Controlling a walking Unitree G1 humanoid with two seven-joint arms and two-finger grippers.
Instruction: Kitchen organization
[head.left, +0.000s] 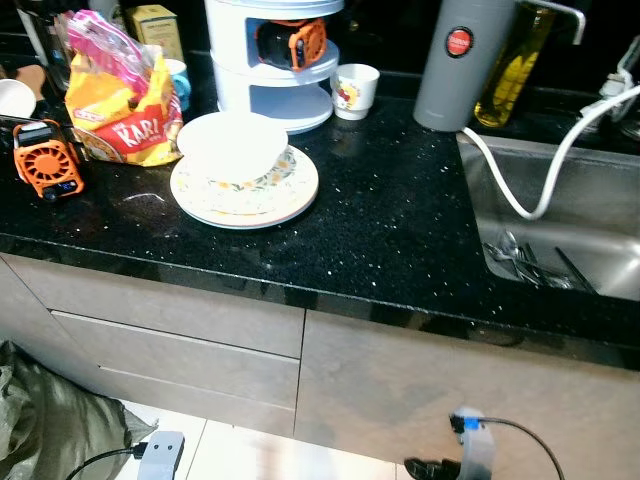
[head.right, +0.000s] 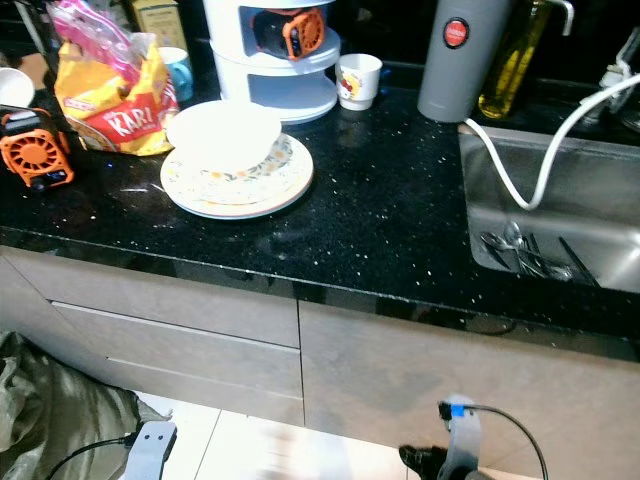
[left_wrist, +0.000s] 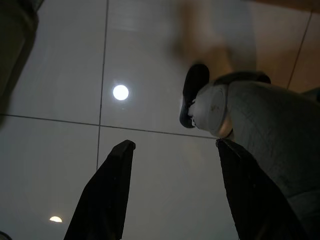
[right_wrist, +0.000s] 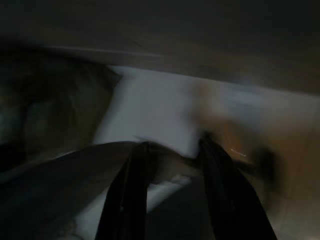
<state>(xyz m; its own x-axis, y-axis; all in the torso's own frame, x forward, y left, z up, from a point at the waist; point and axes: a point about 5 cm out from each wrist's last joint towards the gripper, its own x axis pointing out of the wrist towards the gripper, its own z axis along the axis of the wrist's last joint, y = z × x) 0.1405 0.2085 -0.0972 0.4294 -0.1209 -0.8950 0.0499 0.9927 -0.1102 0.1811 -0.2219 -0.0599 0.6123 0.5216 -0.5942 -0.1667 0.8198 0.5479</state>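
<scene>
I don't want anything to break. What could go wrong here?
The bowl sits upright on stacked plates; a bump could slide it off. The white hose trails from the counter into the sink and might snag an arm. Both grippers hang low by the floor.

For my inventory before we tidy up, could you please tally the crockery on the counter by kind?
Plates: 1 stack, count within it unclear, floral plate on top
Bowls: 1, the white bowl upright on the plate
Cups: 3, the printed cup, a blue cup behind the snack bag, a white cup at the far left
Total: at least 6
</scene>
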